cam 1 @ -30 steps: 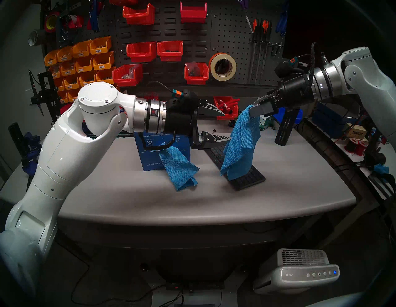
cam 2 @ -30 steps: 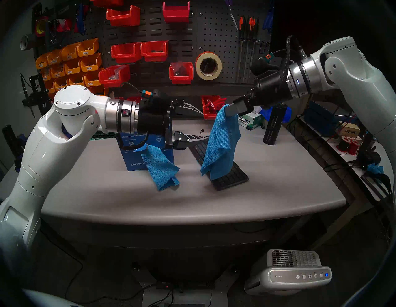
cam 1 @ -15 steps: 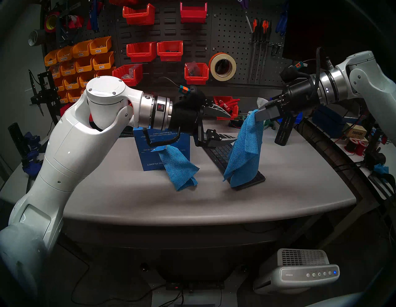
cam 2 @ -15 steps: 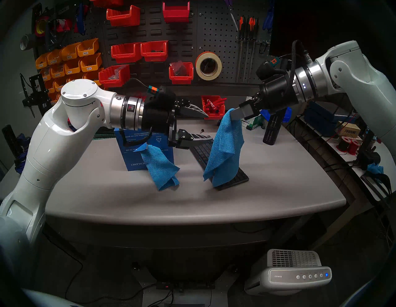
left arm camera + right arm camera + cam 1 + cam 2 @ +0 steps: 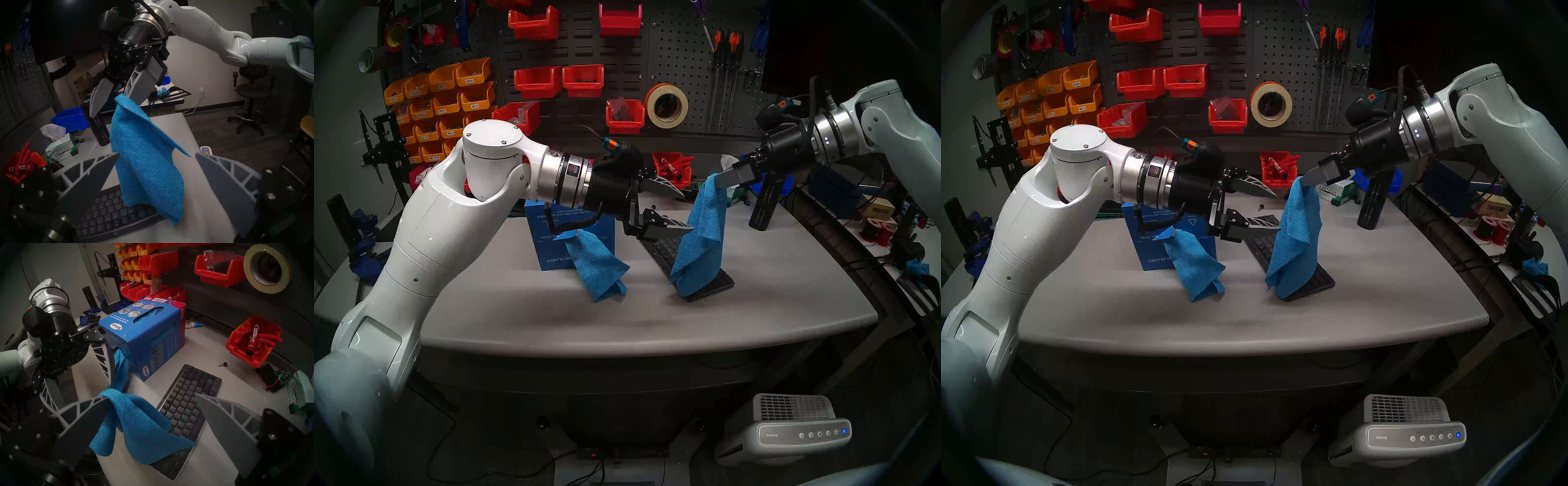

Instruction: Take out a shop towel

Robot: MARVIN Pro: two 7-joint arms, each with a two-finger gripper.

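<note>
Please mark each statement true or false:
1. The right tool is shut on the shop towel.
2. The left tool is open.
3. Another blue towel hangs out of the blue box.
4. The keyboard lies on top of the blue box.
1. False. The right tool stands open; the shop towel only hangs draped over one of its fingers.
2. True. The left tool is open, with one finger on each side of the hanging towel.
3. True. A second towel hangs from the blue box down onto the table.
4. False. The keyboard lies on the table, beside the box.
</note>
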